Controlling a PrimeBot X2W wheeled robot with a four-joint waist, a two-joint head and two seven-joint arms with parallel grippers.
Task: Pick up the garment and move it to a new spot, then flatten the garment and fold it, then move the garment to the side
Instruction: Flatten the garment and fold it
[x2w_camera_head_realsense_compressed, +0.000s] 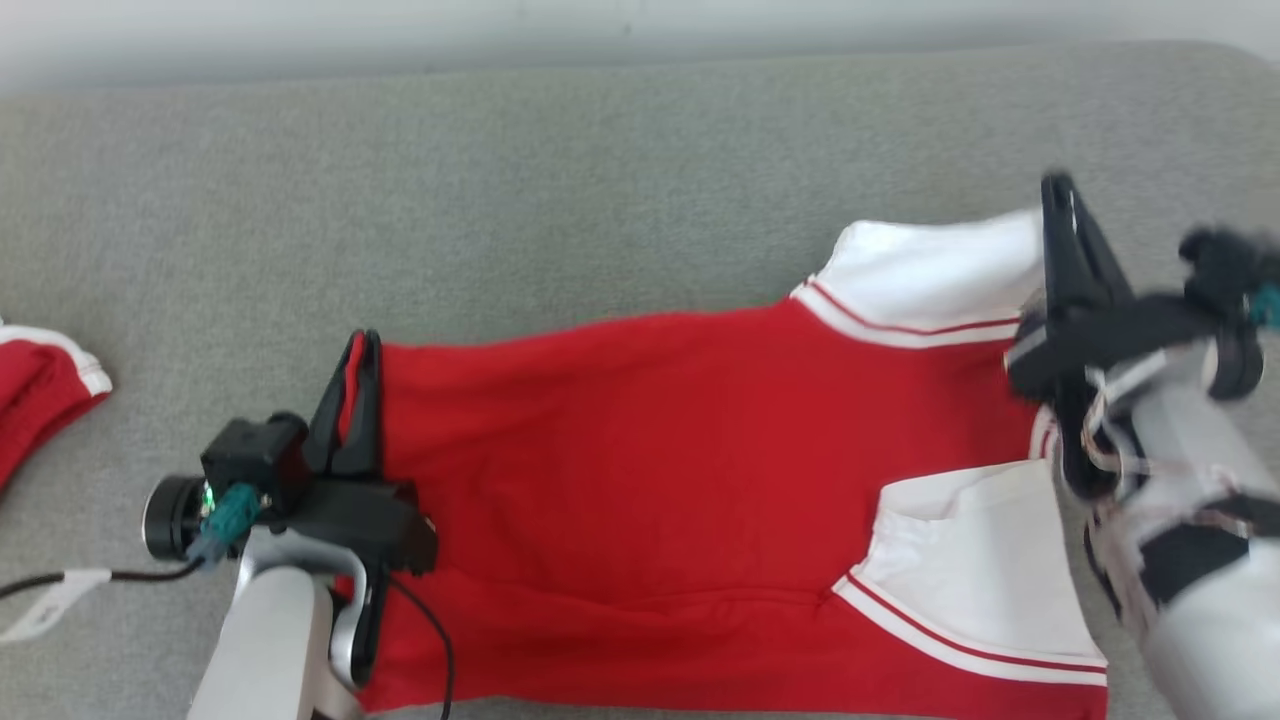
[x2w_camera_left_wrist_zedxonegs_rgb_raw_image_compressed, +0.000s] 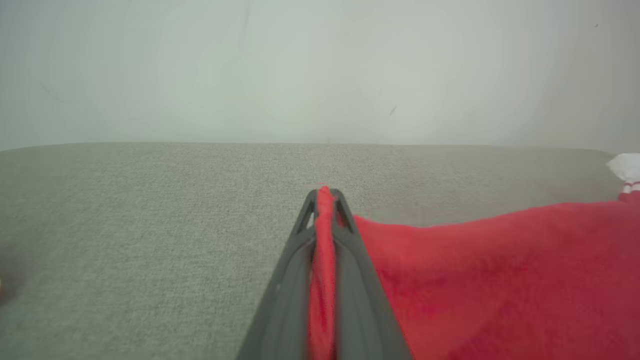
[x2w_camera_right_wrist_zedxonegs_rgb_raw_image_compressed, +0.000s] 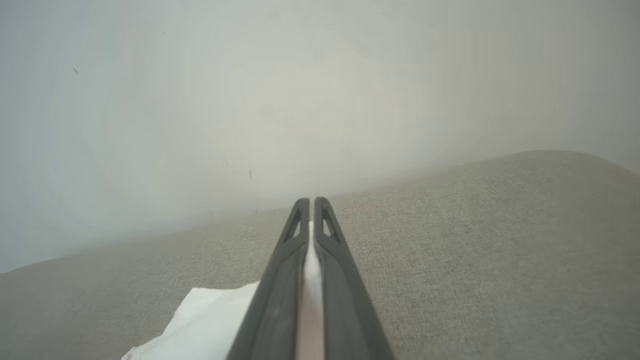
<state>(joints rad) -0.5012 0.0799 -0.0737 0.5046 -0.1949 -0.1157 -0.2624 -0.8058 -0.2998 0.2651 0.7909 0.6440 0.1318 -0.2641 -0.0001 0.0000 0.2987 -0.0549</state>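
The garment (x2w_camera_head_realsense_compressed: 640, 470) is a red top with white sleeves edged in red and white stripes, stretched across the grey cushioned surface (x2w_camera_head_realsense_compressed: 560, 180). My left gripper (x2w_camera_head_realsense_compressed: 358, 345) is shut on its red left edge; red cloth (x2w_camera_left_wrist_zedxonegs_rgb_raw_image_compressed: 324, 240) shows pinched between the dark fingers in the left wrist view, where the left gripper (x2w_camera_left_wrist_zedxonegs_rgb_raw_image_compressed: 325, 192) points at the far wall. My right gripper (x2w_camera_head_realsense_compressed: 1058, 185) is shut on the upper white sleeve (x2w_camera_head_realsense_compressed: 940, 265). In the right wrist view, white cloth (x2w_camera_right_wrist_zedxonegs_rgb_raw_image_compressed: 310, 260) sits between the closed fingers of the right gripper (x2w_camera_right_wrist_zedxonegs_rgb_raw_image_compressed: 310, 201). The lower white sleeve (x2w_camera_head_realsense_compressed: 980, 570) lies flat.
Another red piece of clothing with a white band (x2w_camera_head_realsense_compressed: 45, 385) lies at the left edge of the surface. A pale wall (x2w_camera_head_realsense_compressed: 600, 30) runs along the far side. A black cable (x2w_camera_head_realsense_compressed: 90, 578) trails from my left wrist.
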